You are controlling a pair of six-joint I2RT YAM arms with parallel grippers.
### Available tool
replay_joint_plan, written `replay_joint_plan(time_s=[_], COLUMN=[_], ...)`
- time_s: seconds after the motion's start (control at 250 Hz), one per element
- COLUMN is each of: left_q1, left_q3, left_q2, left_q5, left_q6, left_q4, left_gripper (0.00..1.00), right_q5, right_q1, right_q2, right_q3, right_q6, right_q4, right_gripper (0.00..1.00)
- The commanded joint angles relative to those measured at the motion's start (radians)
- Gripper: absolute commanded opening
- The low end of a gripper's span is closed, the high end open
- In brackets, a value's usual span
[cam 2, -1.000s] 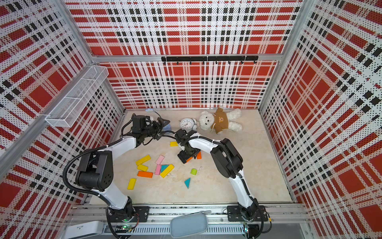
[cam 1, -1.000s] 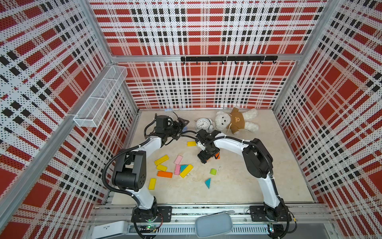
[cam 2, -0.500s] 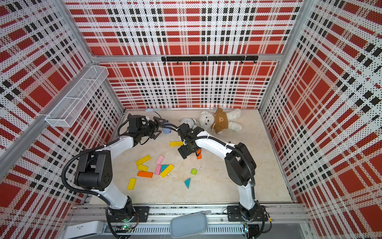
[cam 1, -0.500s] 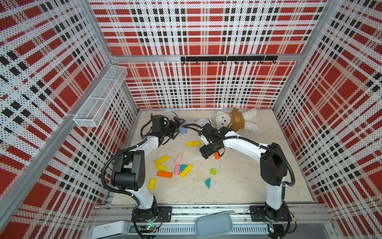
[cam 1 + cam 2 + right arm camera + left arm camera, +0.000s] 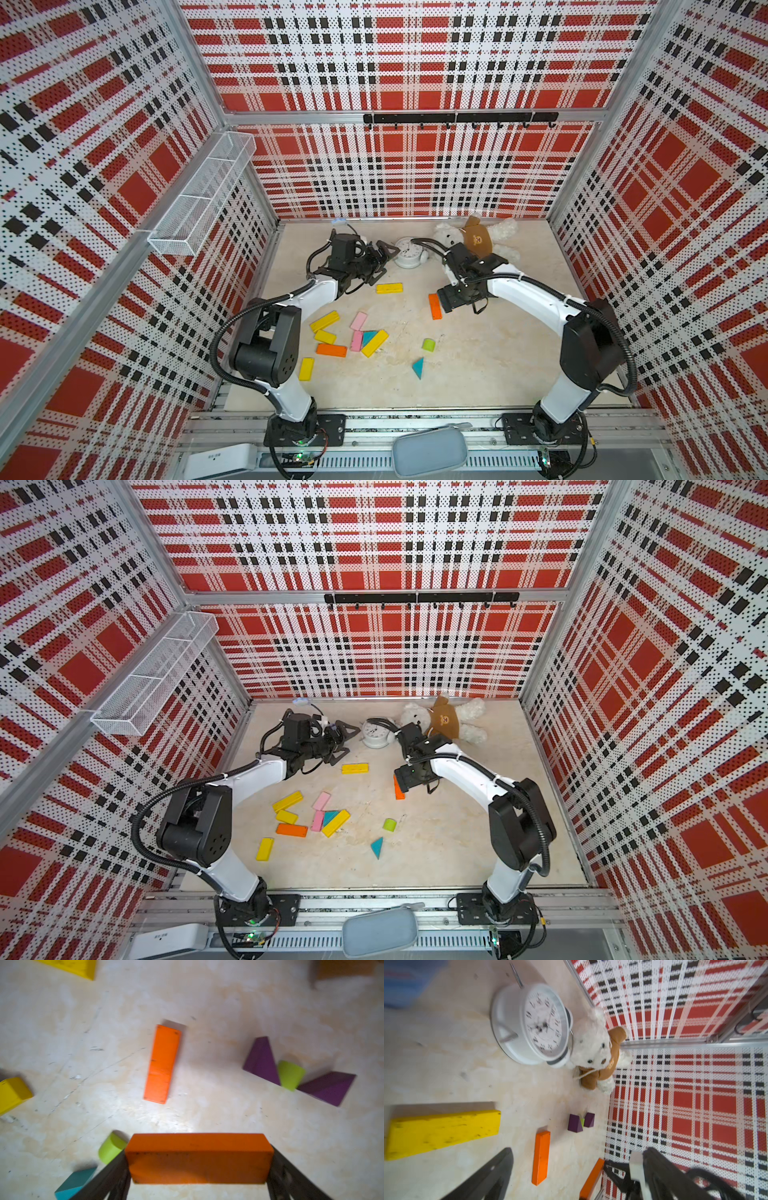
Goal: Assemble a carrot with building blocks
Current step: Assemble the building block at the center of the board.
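the right gripper (image 5: 198,1155) is clamping an orange bar (image 5: 197,1165) end to end, its jaws spread wide around it, and is holding it off the table (image 5: 228,1012). a second orange bar (image 5: 163,1064) is lying flat below, near two purple triangles (image 5: 260,1061) that are flanking a lime stub (image 5: 291,1075). the left gripper (image 5: 380,261) is hanging fully spread and empty, just beside the clock (image 5: 409,252) and near a yellow bar (image 5: 389,288). the other blocks (image 5: 331,350) are sitting loose nearer the table's front edge. the teddy bear (image 5: 478,239) is lying by the back wall.
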Motion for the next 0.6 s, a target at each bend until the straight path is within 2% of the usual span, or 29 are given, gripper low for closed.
replay_joint_plan(time_s=[0.0, 0.128, 0.248, 0.596], left_q1=[-0.063, -0.12, -0.15, -0.158], left_q3=[0.0, 0.003, 0.006, 0.008], left_q2=[-0.012, 0.0, 0.011, 0.027], left_q5=[0.02, 0.024, 0.027, 0.03], left_q6=[0.003, 0.009, 0.011, 0.012], left_q4=[0.023, 0.023, 0.023, 0.023], left_gripper=[1.0, 0.99, 0.99, 1.0], right_q5=[-0.004, -0.038, -0.051, -0.042], right_q1=[-0.081, -0.167, -0.203, -0.25], right_q2=[-0.054, -0.058, -0.028, 0.128], right_q3=[-0.083, -0.152, -0.18, -0.133], right_q6=[0.028, 0.047, 0.052, 0.014], right_q4=[0.059, 0.111, 0.162, 0.204], right_gripper=[0.85, 0.85, 0.85, 0.85])
